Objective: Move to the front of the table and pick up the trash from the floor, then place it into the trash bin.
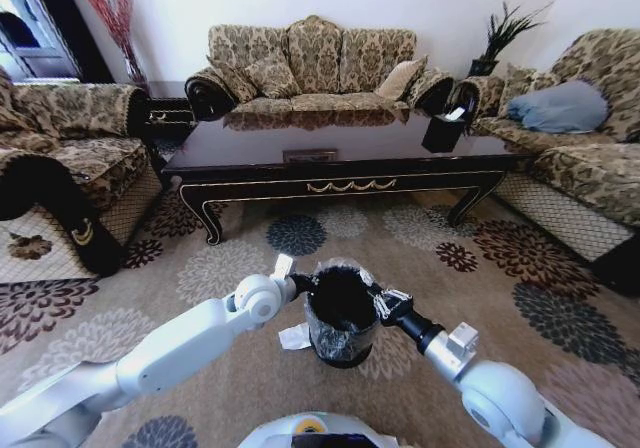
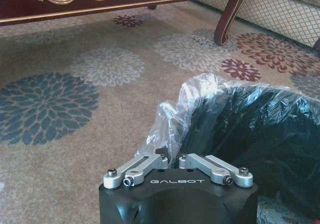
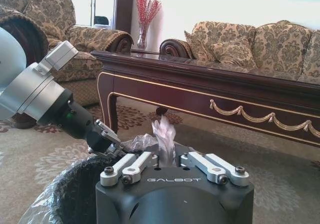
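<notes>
Fingers of the left gripper pinch the bag-lined trash bin (image 1: 341,320) rim; those of the right gripper open around a crumpled tissue.

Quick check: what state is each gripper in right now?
Left gripper: jaws shut on the trash bin liner at its rim.
Right gripper: jaws opening around a crumpled tissue at the opposite rim.

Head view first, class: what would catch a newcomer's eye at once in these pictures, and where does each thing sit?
The trash bin, black with a crinkled clear liner, stands on the flowered floor in the foreground, with the left end effector and the right end effector meeting its rim from either side. Beyond it the table stretches across the room, gold scrollwork on its front rail. A white paper scrap lies beside the bin.
</notes>
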Tool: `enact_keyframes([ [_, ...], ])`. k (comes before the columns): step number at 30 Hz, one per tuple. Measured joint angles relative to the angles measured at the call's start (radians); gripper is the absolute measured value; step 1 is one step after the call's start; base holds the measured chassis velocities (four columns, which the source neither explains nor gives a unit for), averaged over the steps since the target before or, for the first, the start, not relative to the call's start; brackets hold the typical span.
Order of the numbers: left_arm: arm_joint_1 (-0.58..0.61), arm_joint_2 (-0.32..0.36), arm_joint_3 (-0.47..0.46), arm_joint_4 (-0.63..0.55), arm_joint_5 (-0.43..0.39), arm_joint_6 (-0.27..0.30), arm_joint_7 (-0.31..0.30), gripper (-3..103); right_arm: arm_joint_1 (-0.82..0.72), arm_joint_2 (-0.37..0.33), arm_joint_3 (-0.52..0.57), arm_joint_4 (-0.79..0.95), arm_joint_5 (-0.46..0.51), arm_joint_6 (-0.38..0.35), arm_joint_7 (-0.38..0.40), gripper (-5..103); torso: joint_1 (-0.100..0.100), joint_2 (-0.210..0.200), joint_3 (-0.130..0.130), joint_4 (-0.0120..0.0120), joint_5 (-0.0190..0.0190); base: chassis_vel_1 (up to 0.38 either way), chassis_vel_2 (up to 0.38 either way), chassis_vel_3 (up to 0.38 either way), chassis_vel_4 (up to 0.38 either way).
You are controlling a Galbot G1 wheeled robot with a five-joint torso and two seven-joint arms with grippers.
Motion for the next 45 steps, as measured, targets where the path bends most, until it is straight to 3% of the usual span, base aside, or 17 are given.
enact_keyframes([
  [3,-0.003,-0.004,0.0,0.005,0.002,0.003,0.0,4,-0.005,0.0,0.0,0.001,-0.002,0.0,-0.001,25,0.0,0.0,0.0,0.0002,0.0001,0.0,0.0,0.0,0.0],
  [6,-0.019,-0.02,0.006,0.011,0.004,0.004,0.0,4,-0.014,0.008,0.0,0.001,-0.007,0.001,-0.005,41,0.0,0.0,0.0,-0.0001,0.0,0.0,0.0,0.0,0.0],
  [9,-0.023,-0.024,0.01,0.012,0.002,0.004,0.0,4,-0.014,0.012,-0.001,0.001,-0.007,0.001,-0.005,47,0.0,0.0,0.0,-0.0004,0.0,0.0,0.0,0.0,0.0],
  [10,-0.024,-0.024,0.012,0.014,0.002,0.004,0.001,4,-0.015,0.016,0.0,0.001,-0.007,0.001,-0.005,57,0.0,0.0,0.0,-0.0004,0.0,0.0,0.0,0.0,0.0],
  [12,-0.024,-0.024,0.012,0.015,0.003,0.004,0.001,4,-0.015,0.018,0.0,0.001,-0.007,0.001,-0.004,57,0.0,0.0,0.0,-0.0003,0.0,0.0,0.0,0.0,0.0],
  [15,-0.017,-0.017,0.002,0.028,0.018,0.006,0.009,4,-0.021,0.025,0.006,0.001,-0.006,0.001,-0.003,74,0.0,0.0,0.0,0.0001,0.0,0.0,0.0,0.0,0.0],
  [16,-0.017,-0.017,0.002,0.028,0.018,0.006,0.009,4,-0.021,0.025,0.006,0.001,-0.006,0.001,-0.003,74,0.0,0.0,0.0,0.0001,0.0,0.0,0.0,0.0,0.0],
  [21,-0.019,-0.01,-0.026,0.041,0.021,0.007,0.02,4,-0.023,0.015,0.015,0.004,0.006,0.003,0.002,95,0.0,0.0,0.0,-0.0002,0.0,0.0,0.0,0.0,0.0],
  [24,-0.004,-0.004,-0.044,0.045,0.031,0.007,0.027,4,-0.008,0.016,0.016,0.007,0.019,0.003,0.009,100,0.0,0.0,0.0,-0.0001,-0.0001,0.0,0.0,0.0,0.0],
  [32,0.079,0.04,-0.134,0.039,0.053,0.01,0.054,4,0.016,0.036,0.024,-0.025,0.036,0.01,0.02,100,0.0,0.0,0.0,-0.0002,-0.0001,0.0,0.0,0.0,0.0],
  [35,0.15,0.096,-0.24,0.027,0.064,0.012,0.079,4,0.014,0.046,0.028,-0.05,0.029,0.024,0.02,100,0.0,0.0,0.0,0.0001,-0.0002,0.0,0.0,0.0,0.0],
  [36,0.15,0.096,-0.24,0.027,0.064,0.012,0.079,4,0.014,0.046,0.028,-0.05,0.029,0.024,0.02,100,0.0,0.0,0.0,0.0001,-0.0002,0.0,0.0,0.0,0.0],
  [39,0.232,0.123,-0.368,0.011,0.074,0.012,0.094,4,0.017,0.052,0.027,-0.061,0.029,0.027,0.021,100,0.0,0.0,0.0,0.0002,0.0,0.0,0.0,0.0,0.0],
  [45,0.368,0.154,-0.522,-0.02,0.075,0.006,0.114,4,0.012,0.055,0.027,-0.082,0.026,0.035,0.021,100,0.0,0.0,0.0,-0.0005,-0.0005,0.0,0.0,0.0,0.0],
])
